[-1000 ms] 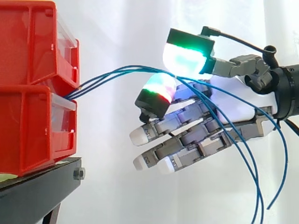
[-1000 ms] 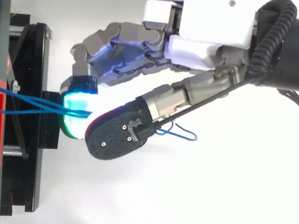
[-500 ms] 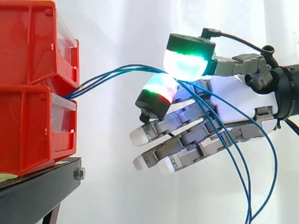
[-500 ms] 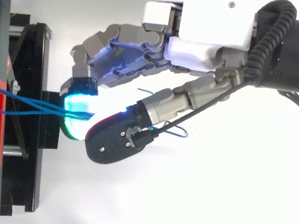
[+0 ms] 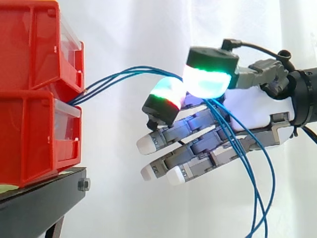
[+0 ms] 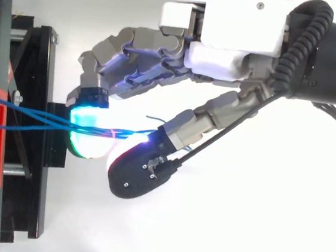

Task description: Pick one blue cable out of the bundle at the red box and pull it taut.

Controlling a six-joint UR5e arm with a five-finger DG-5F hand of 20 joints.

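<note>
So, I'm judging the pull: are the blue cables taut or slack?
Slack: the blue cables arch up from the red bin to the pads of the hand, then droop in loose loops below it.

Glossy red plastic bins (image 5: 29, 124); matt black stand (image 5: 44, 198); smooth blue cables (image 5: 131, 71); white cloth curtain (image 5: 124, 29).

White curtain (image 5: 129, 198) behind my work, soft vertical folds, bright even light. Black stand (image 5: 34, 208) lower left. Plain white ground (image 6: 234, 241) beneath.

Lab: white curtain (image 5: 148, 29), red bins (image 5: 29, 99), black stand (image 5: 39, 206).
</note>
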